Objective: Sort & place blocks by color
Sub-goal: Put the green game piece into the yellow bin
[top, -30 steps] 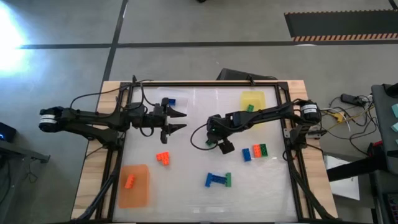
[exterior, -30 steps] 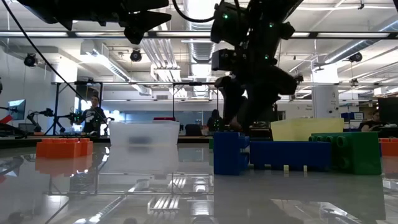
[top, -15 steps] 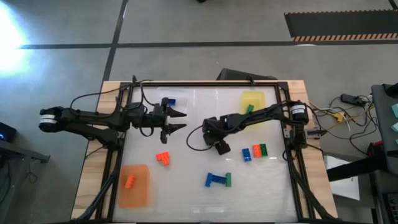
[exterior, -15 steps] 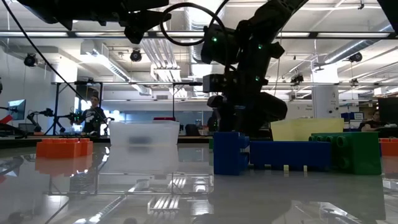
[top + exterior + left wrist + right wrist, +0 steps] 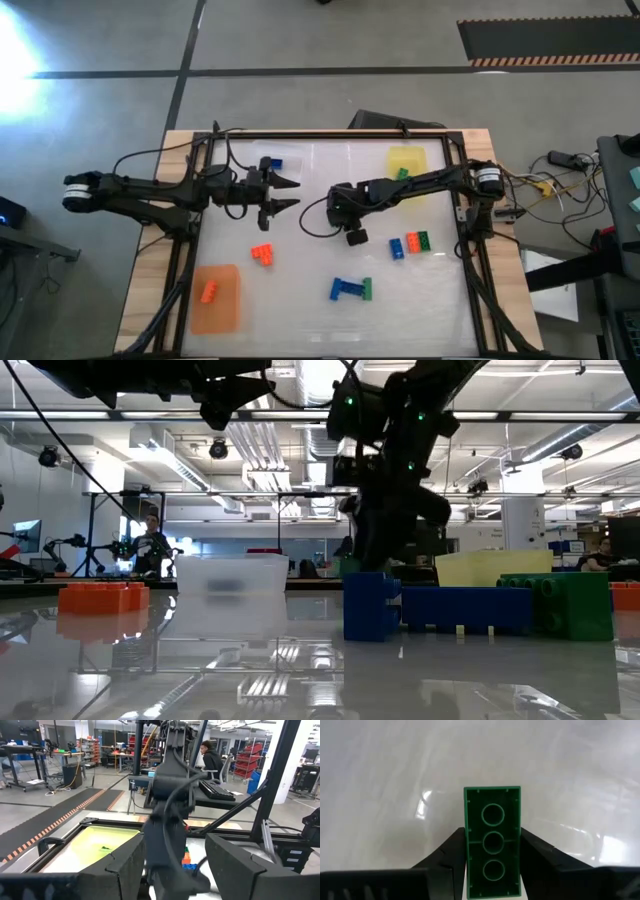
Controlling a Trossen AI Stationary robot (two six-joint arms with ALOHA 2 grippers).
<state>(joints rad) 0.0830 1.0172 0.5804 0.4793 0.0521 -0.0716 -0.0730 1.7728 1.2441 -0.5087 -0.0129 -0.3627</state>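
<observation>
Right end effector (image 5: pixel 352 234), frame center, is clamped on a green block (image 5: pixel 492 849); the yellow bin (image 5: pixel 407 160) with its green block lies toward upper right. Left end effector (image 5: pixel 290 194) waits, fingers apart.

Blocks: four blue (image 5: pixel 348 289), four green (image 5: pixel 424 240), four orange (image 5: pixel 263 253).

green brick (image 5: pixel 493 849): smooth shiny plastic | table top (image 5: pixel 300 300): glossy white, mirrors the lights | table edge (image 5: pixel 150 270): pale bare wood | fingers (image 5: pixel 442 855): matt black | orange bin (image 5: pixel 216 300): raised sides, see-through
</observation>
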